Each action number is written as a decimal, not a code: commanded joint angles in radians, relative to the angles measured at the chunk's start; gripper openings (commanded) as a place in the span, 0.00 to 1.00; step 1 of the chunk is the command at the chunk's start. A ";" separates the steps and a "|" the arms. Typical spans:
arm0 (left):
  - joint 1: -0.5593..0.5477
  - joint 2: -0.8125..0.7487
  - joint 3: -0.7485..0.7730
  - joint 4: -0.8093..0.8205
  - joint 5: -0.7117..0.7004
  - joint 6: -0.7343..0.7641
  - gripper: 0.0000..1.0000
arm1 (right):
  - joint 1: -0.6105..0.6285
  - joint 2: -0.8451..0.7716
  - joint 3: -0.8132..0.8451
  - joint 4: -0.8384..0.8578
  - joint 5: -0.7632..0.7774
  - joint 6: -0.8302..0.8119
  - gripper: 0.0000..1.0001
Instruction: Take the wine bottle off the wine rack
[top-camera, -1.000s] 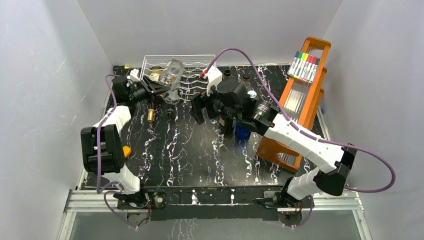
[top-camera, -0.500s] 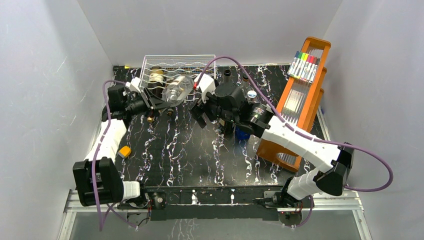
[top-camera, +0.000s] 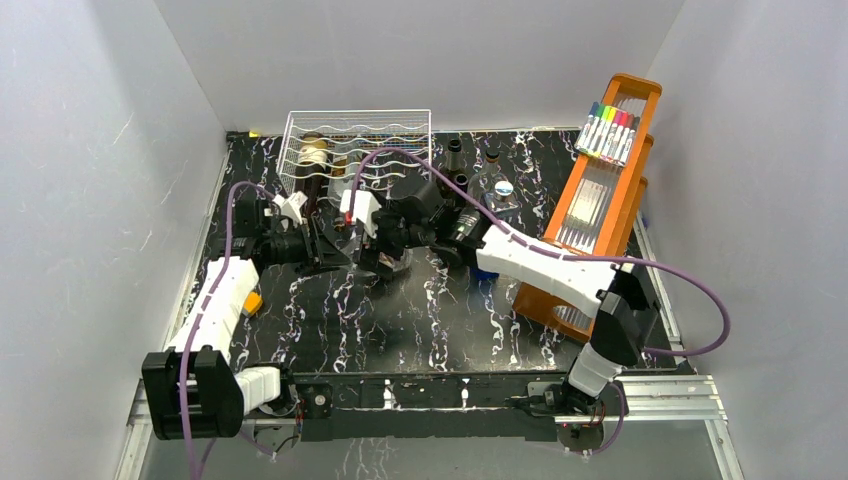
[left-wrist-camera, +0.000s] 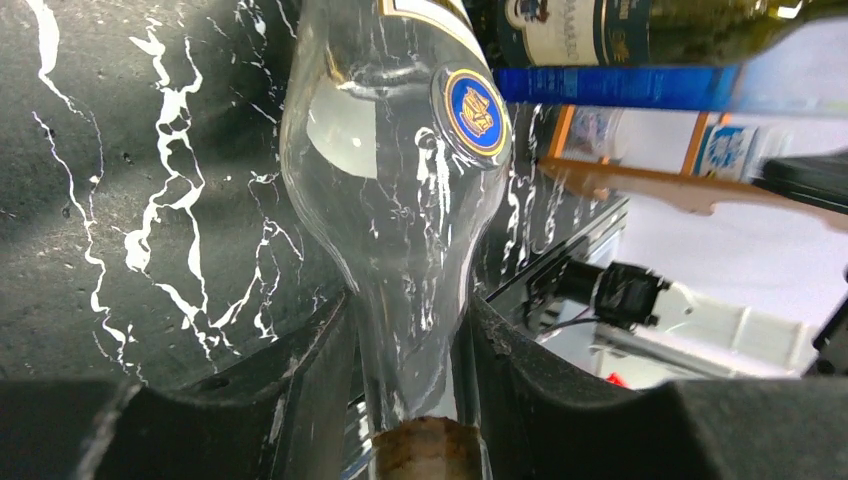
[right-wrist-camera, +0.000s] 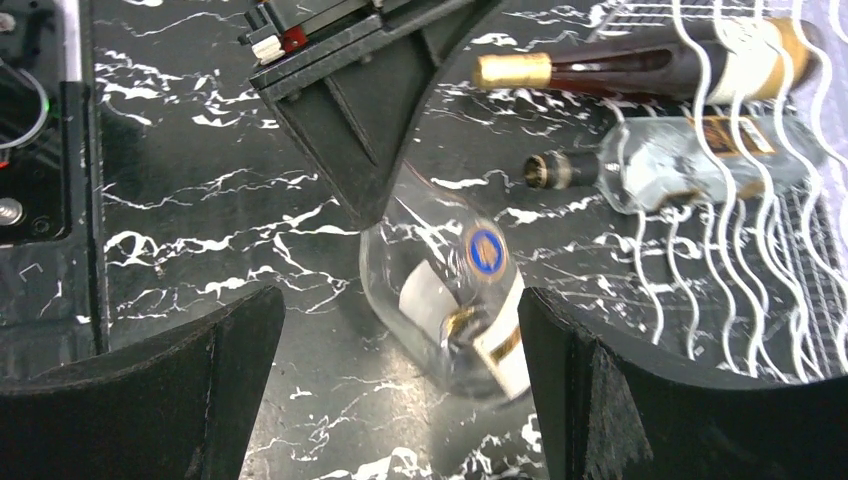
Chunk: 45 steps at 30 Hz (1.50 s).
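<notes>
The wine bottle (left-wrist-camera: 400, 150) is clear glass with a blue round badge and a cork. My left gripper (left-wrist-camera: 410, 385) is shut on its neck. The bottle (right-wrist-camera: 450, 300) lies tilted low over the black marble table, in front of the wine rack (top-camera: 360, 135) and apart from it; whether it touches the table I cannot tell. My right gripper (right-wrist-camera: 400, 390) hangs open right above the bottle's body, one finger on each side, not touching it. In the top view the left gripper (top-camera: 335, 247) and right gripper (top-camera: 385, 250) meet over the bottle (top-camera: 390, 264).
Two more bottles lie in the wire rack: a dark one with gold foil (right-wrist-camera: 650, 65) and a clear one (right-wrist-camera: 680, 155). Upright bottles (top-camera: 497, 185) stand behind the right arm. A tall orange wooden rack (top-camera: 600, 200) with markers fills the right side. A small orange object (top-camera: 252, 300) lies at the left.
My left gripper carried the bottle away from the rack, down and toward the table's middle. The right arm swung left and now hovers over the bottle.
</notes>
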 joint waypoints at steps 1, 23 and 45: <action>-0.050 -0.076 0.093 -0.067 0.085 0.131 0.00 | 0.006 0.015 -0.014 0.167 -0.144 -0.039 0.98; -0.303 0.045 0.374 -0.247 -0.109 0.232 0.00 | 0.018 -0.024 -0.420 0.727 0.058 0.325 0.95; -0.330 -0.145 0.365 -0.263 -0.451 0.200 0.56 | 0.020 -0.196 -0.527 0.673 0.192 0.331 0.42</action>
